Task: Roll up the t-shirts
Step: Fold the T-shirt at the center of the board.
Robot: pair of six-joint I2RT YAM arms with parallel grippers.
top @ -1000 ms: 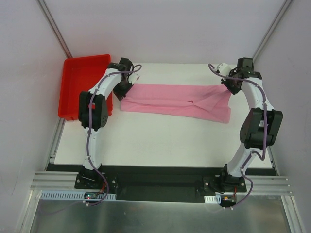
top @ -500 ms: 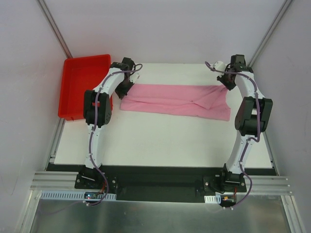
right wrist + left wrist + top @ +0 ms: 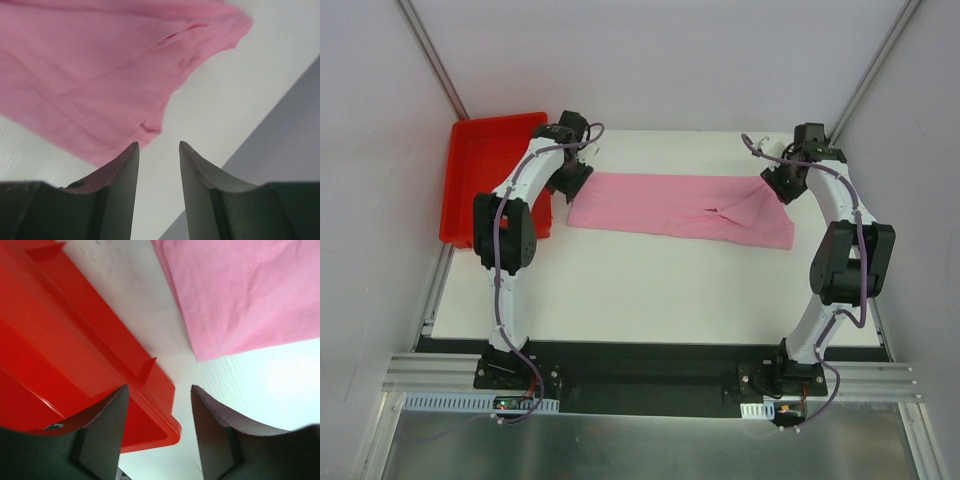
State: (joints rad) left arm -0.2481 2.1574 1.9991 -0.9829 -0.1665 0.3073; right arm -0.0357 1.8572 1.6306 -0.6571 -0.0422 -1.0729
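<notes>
Flanking the t-shirt point(image 3: 680, 208) at both short edges, left gripper point(image 3: 159, 392) and right gripper point(image 3: 157, 146) parted, empty — red tray point(image 3: 485, 160) crowding its left edge.

Open white table point(image 3: 650, 290) runs along the near side of the pink t-shirt point(image 3: 682, 207), leaving broad room to pass. The red tray point(image 3: 490, 175) blocks the way near the t-shirt's left end.

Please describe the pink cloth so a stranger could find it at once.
On the white table, look at the far half. The t-shirt lies flat there as a long band, the only pink thing; the red tray to its left is a walled box.
</notes>
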